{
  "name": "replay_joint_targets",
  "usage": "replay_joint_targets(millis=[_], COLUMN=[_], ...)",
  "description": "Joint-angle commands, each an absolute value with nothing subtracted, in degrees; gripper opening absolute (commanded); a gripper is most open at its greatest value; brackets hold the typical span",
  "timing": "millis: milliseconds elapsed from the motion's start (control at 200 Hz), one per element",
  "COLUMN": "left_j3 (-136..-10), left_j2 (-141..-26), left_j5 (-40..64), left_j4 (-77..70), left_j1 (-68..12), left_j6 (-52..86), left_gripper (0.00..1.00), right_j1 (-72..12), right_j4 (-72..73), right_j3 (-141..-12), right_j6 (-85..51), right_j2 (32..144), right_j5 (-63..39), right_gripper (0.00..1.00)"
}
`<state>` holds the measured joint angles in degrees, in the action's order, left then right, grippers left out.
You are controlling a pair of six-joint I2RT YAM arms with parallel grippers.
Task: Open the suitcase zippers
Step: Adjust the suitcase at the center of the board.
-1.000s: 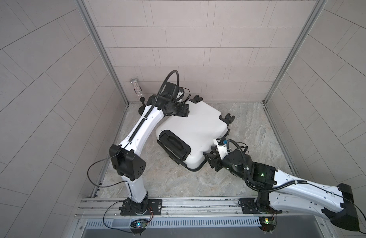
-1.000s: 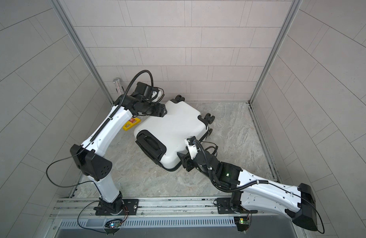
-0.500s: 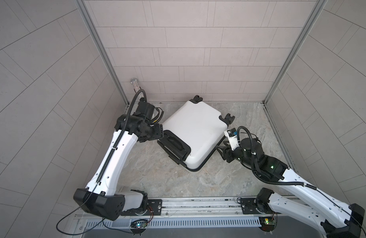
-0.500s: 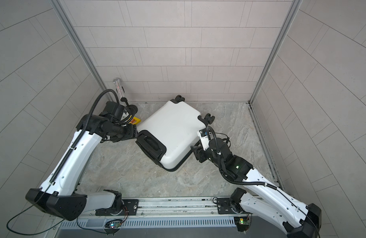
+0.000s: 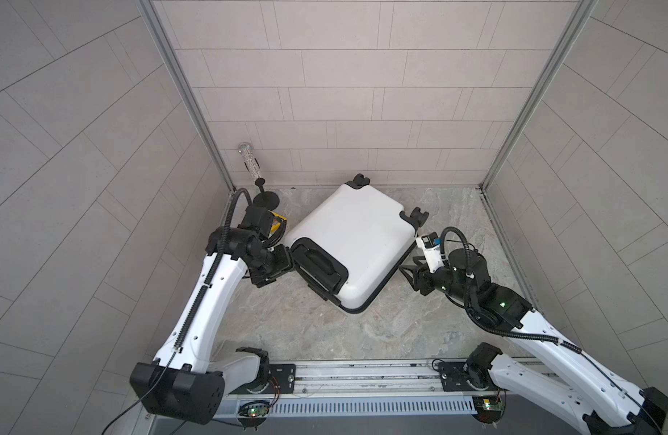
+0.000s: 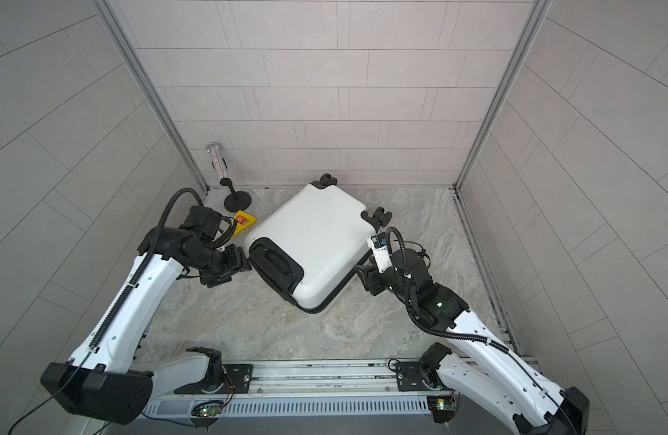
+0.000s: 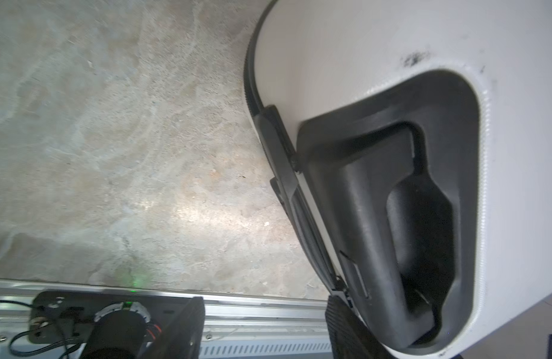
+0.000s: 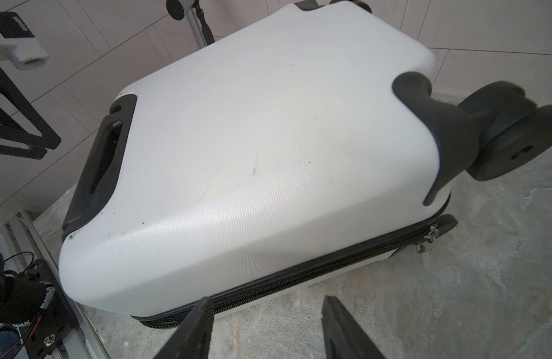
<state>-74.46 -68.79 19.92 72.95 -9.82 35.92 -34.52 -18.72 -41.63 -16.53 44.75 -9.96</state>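
The white suitcase (image 5: 355, 233) (image 6: 317, 233) lies flat on the stone floor, wheels toward the back wall, black handle panel (image 5: 319, 265) toward the front left. My left gripper (image 5: 285, 261) (image 7: 265, 329) is open at the handle end; one of its fingers (image 7: 346, 326) is against the case's edge beside the panel (image 7: 377, 202). My right gripper (image 5: 409, 268) (image 8: 267, 329) is open and empty, low beside the case's long right side. The zippers (image 8: 299, 275) run shut along that side, with metal pulls (image 8: 430, 233) hanging near the wheel corner.
A black stand with a glittery tube (image 5: 264, 197) is in the back left corner. A yellow-orange item (image 6: 244, 220) lies between it and the case. Tiled walls close three sides. The arms' base rail (image 5: 343, 373) runs along the front.
My left arm has swung from the case's back corner down to its handle end, jaws narrowing slightly. My right arm has pulled back to the right side. The suitcase has not moved.
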Motion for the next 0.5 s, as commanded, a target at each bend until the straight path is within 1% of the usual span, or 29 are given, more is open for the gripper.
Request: replay_joint_targets(millis=[0, 135, 395, 495], left_j3=[-72.69, -70.47, -73.64, -73.65], left_j2=[-68.32, -69.84, -78.04, -80.08], left_j5=[25.97, 26.78, 24.19, 23.48], left_j4=[65.97, 59.43, 58.68, 58.45], left_j1=[-10.67, -12.14, -17.76, -18.39], left_j6=[43.29, 50.21, 51.28, 50.91], left_gripper=[0.68, 0.67, 0.67, 0.62], right_j1=[-34.19, -34.1, -34.1, -34.02], right_j4=[-18.66, -18.22, -17.05, -17.09], right_j3=[-40.54, -39.93, -37.99, -37.1], right_j6=[-16.7, -17.48, -18.9, -19.16], right_j2=[44.11, 44.02, 41.87, 40.58], right_j5=[-11.12, -11.78, -11.56, -10.82], right_gripper=[0.59, 0.59, 0.59, 0.59])
